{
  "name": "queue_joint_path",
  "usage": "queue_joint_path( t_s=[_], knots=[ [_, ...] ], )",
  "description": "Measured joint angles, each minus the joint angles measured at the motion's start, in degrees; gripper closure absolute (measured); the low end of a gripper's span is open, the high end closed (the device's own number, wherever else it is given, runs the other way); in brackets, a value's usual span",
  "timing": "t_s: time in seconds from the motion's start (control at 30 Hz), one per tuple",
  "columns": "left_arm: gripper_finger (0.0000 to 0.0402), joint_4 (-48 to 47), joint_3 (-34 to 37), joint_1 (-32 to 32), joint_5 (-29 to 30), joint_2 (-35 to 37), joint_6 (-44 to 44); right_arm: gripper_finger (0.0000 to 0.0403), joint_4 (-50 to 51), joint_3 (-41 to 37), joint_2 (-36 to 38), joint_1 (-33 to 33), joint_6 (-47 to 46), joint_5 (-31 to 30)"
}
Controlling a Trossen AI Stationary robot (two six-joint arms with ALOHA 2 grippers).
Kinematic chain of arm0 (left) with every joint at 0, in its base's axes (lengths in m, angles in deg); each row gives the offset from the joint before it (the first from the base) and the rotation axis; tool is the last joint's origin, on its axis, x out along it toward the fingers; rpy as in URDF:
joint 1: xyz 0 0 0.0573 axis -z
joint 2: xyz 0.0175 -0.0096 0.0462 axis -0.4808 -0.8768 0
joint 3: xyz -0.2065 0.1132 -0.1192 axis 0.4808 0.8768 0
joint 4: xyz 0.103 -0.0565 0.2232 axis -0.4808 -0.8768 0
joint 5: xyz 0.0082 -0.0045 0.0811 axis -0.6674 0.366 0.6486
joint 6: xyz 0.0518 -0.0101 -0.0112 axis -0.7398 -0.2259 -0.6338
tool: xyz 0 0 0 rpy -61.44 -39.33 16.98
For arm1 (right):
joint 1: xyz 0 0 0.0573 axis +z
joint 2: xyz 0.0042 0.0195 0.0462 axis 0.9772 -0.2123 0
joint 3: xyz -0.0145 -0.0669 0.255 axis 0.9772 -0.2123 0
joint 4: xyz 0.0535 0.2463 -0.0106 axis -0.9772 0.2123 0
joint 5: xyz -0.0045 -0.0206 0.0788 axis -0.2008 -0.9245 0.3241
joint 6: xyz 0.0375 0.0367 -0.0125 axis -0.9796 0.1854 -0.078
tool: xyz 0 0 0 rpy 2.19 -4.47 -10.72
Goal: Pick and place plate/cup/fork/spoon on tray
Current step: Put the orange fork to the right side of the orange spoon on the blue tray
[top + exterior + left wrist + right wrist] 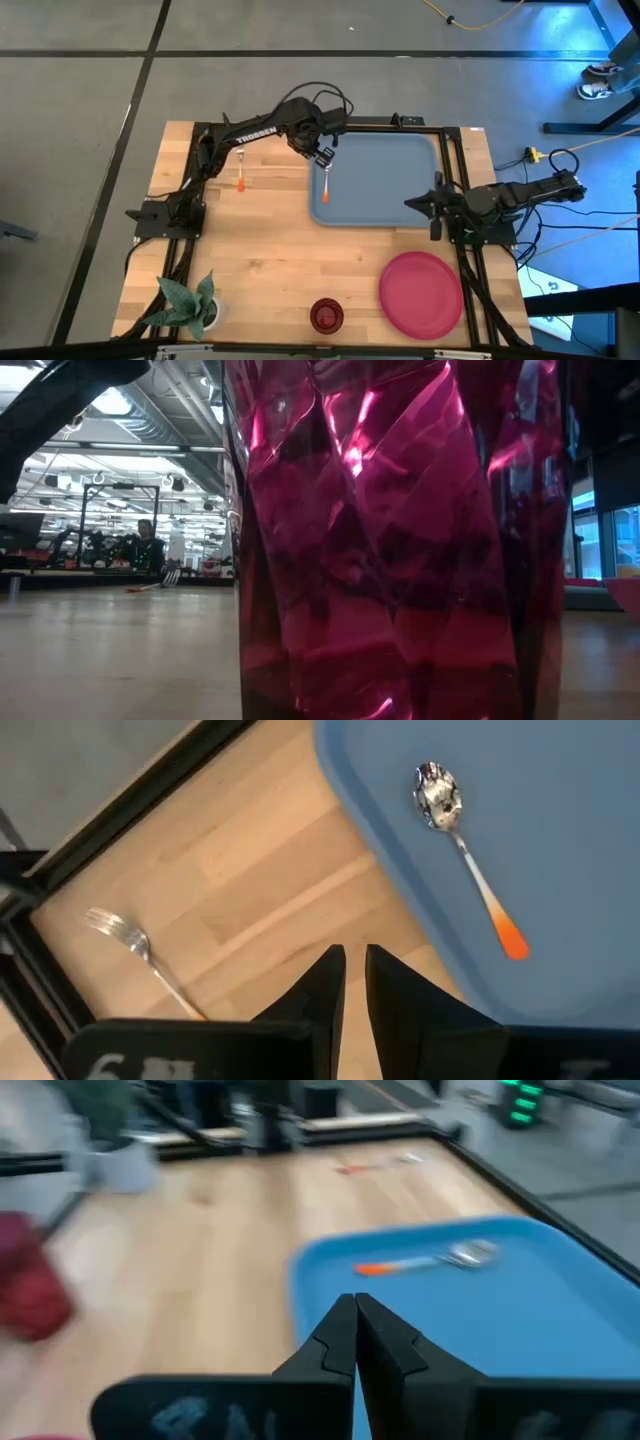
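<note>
Reviewing task status, we count one of four items delivered. The spoon [326, 183] lies flat inside the tray [400, 200], near the tray's left edge, orange handle end toward the tray's near rim. It is free of any gripper.

The left gripper [323, 156] hangs above the tray's left edge, just beyond the spoon's bowl. In the left wrist view its fingers [322, 982] stand nearly together with only a thin gap between them, and nothing is held.

The right gripper [417, 203] waits above the tray's right edge. In the right wrist view its jaws are closed tip to tip and empty.

Items remaining:
- The fork [241, 168] lies on the bare table [260, 260], well left of the tray, beside the left arm's frame.
- The plate [420, 294] rests on the table below the tray's right corner, apart from it.
- The cup [325, 315] stands upright near the table's front edge, left of the plate. It fills most of the low view.

We judge the task roughly one quarter done. The fork is the closest remaining item to the left gripper; the plate and cup lie nearer the right arm.
</note>
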Motion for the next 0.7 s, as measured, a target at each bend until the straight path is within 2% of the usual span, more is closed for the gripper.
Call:
queue_joint_path(
  t_s=[0.07, 0.2, 0.37, 0.53, 0.7],
  knots=[
    [0.0366, -0.02, 0.05, -1.07, -1.38, 0.34, -2.21, 0.0395, 1.0, 0.0, -0.58, -0.02, -1.82, -2.88],
    [0.0363, -0.13, -0.02, -3.92, -2.39, 1.39, -4.0, 0.0395, 2.7, 0.87, -2.14, -0.02, -5.74, -3.01],
    [0.0363, -0.09, -0.02, -7.75, -2.49, 2.11, -4.05, 0.0395, 10.03, 6.4, -6.09, -0.02, -10.33, -3.37],
    [0.0363, -0.05, 0.08, -10.83, -2.76, 2.78, -5.59, 0.0395, 10.93, 11.32, -10.66, -0.02, -10.04, -4.03],
    [0.0363, 0.05, 6.59, -13.67, -5.14, 8.58, -7.16, 0.0395, 11.33, 13.87, -14.46, -0.02, -10.17, -4.12]
  ],
)
